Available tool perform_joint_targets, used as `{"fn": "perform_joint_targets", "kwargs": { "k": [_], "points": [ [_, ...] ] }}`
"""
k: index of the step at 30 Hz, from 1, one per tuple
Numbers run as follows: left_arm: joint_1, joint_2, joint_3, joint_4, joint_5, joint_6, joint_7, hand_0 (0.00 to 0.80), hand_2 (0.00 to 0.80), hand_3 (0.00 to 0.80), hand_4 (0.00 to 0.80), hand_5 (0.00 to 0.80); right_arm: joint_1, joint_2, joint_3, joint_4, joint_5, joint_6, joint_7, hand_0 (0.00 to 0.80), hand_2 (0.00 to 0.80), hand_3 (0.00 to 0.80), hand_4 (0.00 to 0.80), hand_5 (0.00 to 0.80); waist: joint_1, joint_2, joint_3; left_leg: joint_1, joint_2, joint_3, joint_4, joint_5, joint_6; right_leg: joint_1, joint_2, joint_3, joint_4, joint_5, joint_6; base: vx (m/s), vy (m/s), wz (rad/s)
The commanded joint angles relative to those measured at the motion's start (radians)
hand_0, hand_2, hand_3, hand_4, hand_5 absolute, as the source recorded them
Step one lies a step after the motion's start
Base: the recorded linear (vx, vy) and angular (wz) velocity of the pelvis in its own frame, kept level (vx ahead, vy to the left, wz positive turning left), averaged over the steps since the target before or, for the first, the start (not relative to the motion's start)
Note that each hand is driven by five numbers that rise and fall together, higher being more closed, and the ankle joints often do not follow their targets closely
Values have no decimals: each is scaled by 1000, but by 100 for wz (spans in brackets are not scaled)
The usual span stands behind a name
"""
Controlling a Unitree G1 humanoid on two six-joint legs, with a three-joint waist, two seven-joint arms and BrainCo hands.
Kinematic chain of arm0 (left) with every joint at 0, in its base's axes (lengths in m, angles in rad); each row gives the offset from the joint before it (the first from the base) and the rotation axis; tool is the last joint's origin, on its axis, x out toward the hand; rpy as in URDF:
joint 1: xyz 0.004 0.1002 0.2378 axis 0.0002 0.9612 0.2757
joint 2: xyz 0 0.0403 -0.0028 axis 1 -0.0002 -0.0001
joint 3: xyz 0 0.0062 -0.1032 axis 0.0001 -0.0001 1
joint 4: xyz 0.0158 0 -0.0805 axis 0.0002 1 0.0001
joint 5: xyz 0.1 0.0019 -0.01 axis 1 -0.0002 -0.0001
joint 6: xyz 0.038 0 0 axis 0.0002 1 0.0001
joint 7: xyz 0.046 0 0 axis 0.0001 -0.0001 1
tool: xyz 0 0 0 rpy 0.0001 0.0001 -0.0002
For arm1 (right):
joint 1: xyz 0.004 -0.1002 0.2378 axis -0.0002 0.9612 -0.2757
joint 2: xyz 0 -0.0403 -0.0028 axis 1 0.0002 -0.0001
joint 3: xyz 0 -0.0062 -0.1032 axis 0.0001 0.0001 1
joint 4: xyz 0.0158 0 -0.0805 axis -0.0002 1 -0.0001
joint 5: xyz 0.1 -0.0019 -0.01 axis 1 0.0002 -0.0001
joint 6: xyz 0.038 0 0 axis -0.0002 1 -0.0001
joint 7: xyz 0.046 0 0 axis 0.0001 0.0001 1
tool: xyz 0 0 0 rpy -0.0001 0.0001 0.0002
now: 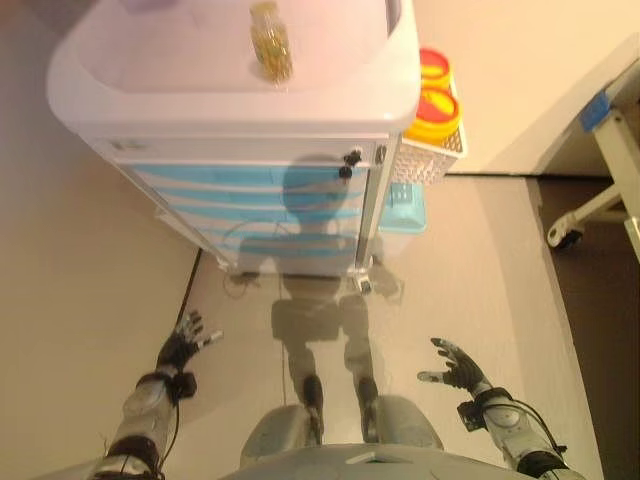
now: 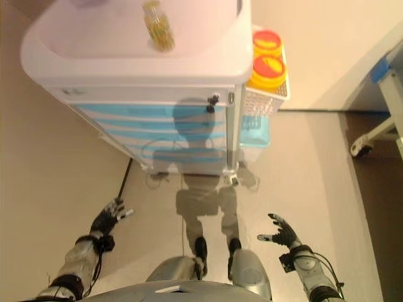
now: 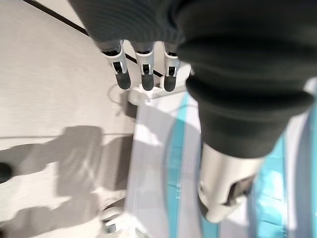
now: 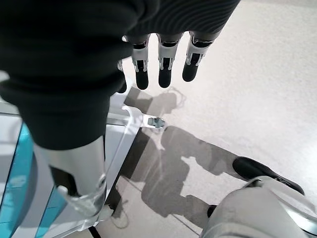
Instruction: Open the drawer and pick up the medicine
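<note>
A small clear bottle of yellowish medicine [image 1: 271,40] stands on top of the white cart with blue-striped drawers [image 1: 280,190], all drawers closed. The left hand [image 1: 180,345] and right hand [image 1: 458,368] hang low over the floor, well apart from the cart, palms inward. Both hands' fingers [image 4: 165,69] are straight and spread, holding nothing.

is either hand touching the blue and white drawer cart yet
No: in the left eye view the left hand and right hand hang open over the floor, well apart from the white cart with blue drawers.
</note>
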Motion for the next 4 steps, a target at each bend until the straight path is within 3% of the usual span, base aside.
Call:
{"fn": "perform_joint_targets", "kwargs": {
  "k": [1,4],
  "points": [
    [7,-22,-7,93,81,26,-62,0,0,0,0,0,15,19,-11,43,14,-10,58,0,0,0,0,0,23,-28,-36,1,-33,-20,34,-62,-14,48,-16,-33,-46,34,54,-48,-56,17],
    [23,-61,-19,177,83,54,-96,0,0,0,0,0,-8,49,-10,97,51,9,98,0,0,0,0,0,37,-33,-59,32,-33,-33,-4,-55,-13,81,-13,-43,-74,37,56,-37,-49,12]
  ]
}}
